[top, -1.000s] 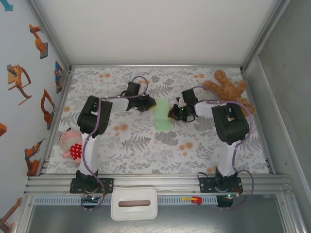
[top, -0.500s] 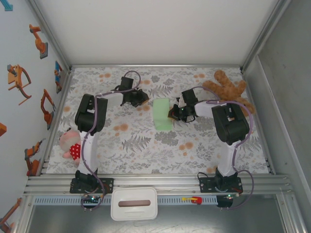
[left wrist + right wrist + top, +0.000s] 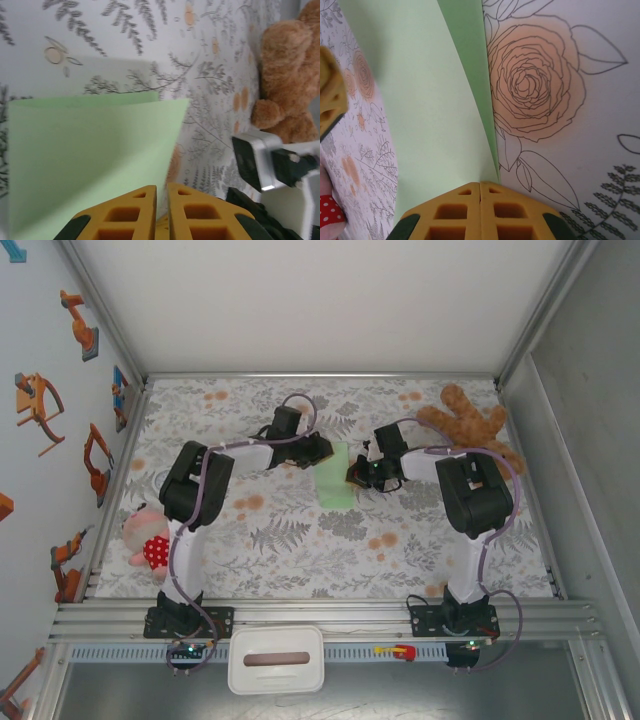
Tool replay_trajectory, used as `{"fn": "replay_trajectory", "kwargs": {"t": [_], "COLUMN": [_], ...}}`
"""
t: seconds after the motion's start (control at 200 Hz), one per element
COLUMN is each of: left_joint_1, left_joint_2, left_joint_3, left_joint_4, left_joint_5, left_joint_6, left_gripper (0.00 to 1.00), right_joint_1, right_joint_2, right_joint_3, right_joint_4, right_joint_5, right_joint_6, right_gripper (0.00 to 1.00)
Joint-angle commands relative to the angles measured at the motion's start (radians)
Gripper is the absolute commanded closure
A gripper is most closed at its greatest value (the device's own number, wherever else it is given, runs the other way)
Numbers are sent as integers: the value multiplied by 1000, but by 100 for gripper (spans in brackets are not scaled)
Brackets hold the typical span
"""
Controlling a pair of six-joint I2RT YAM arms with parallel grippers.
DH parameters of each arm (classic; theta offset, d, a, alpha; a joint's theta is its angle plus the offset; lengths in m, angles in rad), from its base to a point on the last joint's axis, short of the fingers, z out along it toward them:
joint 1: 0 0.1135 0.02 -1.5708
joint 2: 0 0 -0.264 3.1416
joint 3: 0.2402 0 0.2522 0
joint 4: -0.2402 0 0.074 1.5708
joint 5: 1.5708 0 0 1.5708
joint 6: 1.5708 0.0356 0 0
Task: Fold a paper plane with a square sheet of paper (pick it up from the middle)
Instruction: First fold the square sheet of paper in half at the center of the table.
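The square sheet of paper (image 3: 336, 480), folded into a narrow strip running near to far, lies in the middle of the tabletop (image 3: 300, 550). The left pincer (image 3: 321, 453) is at its far left edge with fingers drawn almost together, and the right pincer (image 3: 352, 476) is shut tight against its right edge; whether either actually pinches the paper I cannot tell. One layer looks lifted off the cloth with its long edge free, and bare floral cloth spreads near and far of the strip, with the brown teddy bear (image 3: 470, 425) well apart in the far right corner and a pink soft toy (image 3: 148, 538) by the left edge.
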Motion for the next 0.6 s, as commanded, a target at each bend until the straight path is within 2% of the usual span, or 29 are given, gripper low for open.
{"fn": "replay_trajectory", "kwargs": {"t": [0.0,0.2,0.336,0.506,0.596], "left_joint_1": [15,24,51,109,130], "left_joint_2": [46,115,143,194,207], "left_joint_3": [62,147,165,198,222], "left_joint_4": [-73,-205,-233,-216,-229], "left_joint_5": [-44,-102,-123,-47,-48], "left_joint_6": [12,80,90,51,56], "left_gripper": [85,85,85,84,84], "right_joint_1": [5,5,5,4,4], "right_joint_2": [188,186,184,190,190], "right_joint_3": [-128,-131,-133,-135,-140], "right_joint_4": [-237,-241,-248,-253,-253], "right_joint_5": [309,314,323,334,346], "right_joint_6": [-14,-14,-17,-17,-16], "right_gripper": [100,100,100,100,100]}}
